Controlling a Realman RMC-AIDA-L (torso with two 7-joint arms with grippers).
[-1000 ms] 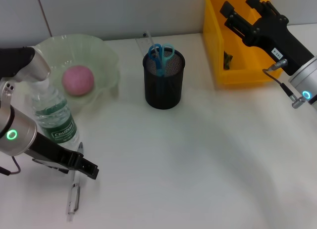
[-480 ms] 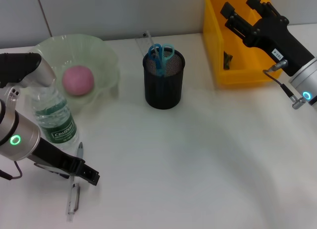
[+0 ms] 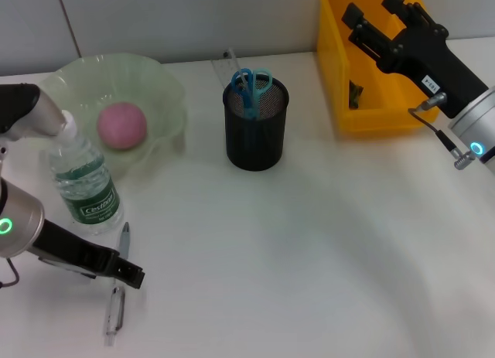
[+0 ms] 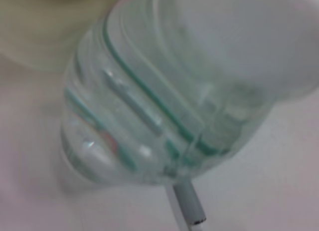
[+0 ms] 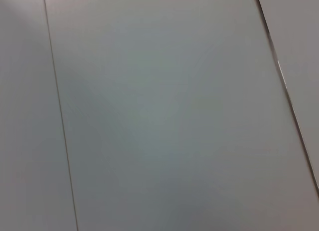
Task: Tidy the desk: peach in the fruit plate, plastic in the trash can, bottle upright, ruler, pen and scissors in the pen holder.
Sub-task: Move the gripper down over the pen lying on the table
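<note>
One pen [image 3: 116,292] outstanding, flat on the counter [image 3: 309,257] just in front of the upright bottle [image 3: 81,180]; long axis near-to-far, tip end close by the bottle's base (tip also in the left wrist view [image 4: 189,211]). Left claw [image 3: 131,274] low over the pen's middle, reaching across its axis from the left; opening impossible to tell. Clearly the nearer arm for this pick. Pen holder [image 3: 255,130] mid-table, to the right of the pen, scissors [image 3: 251,83] inside, ruler [image 3: 229,64] at its back rim. Peach [image 3: 121,126] in the fruit plate [image 3: 166,80]. Right claw [image 3: 387,18] spread wide, empty, idle above the yellow trash can [image 3: 332,80].
</note>
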